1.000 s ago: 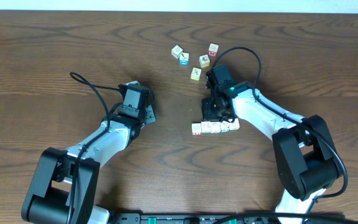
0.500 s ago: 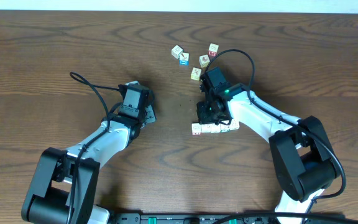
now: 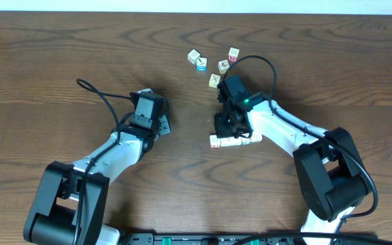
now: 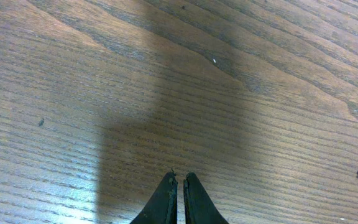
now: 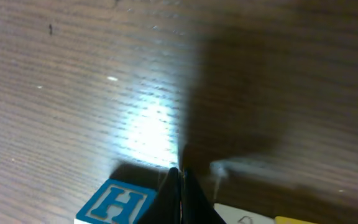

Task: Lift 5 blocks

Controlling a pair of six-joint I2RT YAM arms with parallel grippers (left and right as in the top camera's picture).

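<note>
Several small cream blocks (image 3: 237, 141) lie in a row on the wooden table (image 3: 60, 68), right of centre. My right gripper (image 3: 222, 132) is shut and empty, its tips down at the left end of that row. In the right wrist view the shut fingers (image 5: 179, 177) stand between a block face with a blue H (image 5: 114, 202) and a cream block (image 5: 247, 218) at the bottom edge. My left gripper (image 3: 163, 126) rests shut over bare wood at centre left. The left wrist view shows its tips (image 4: 178, 178) pressed together with nothing between them.
Loose cubes lie at the back beyond the right arm: one cream (image 3: 194, 56), one with a blue face (image 3: 201, 65), one with a red face (image 3: 224, 66), another cream one (image 3: 233, 53), and one (image 3: 214, 80) close to the right wrist. A black cable (image 3: 267, 64) loops above it.
My right gripper has slid left along the row toward its left end, and the row has not moved. The left arm has not moved.
</note>
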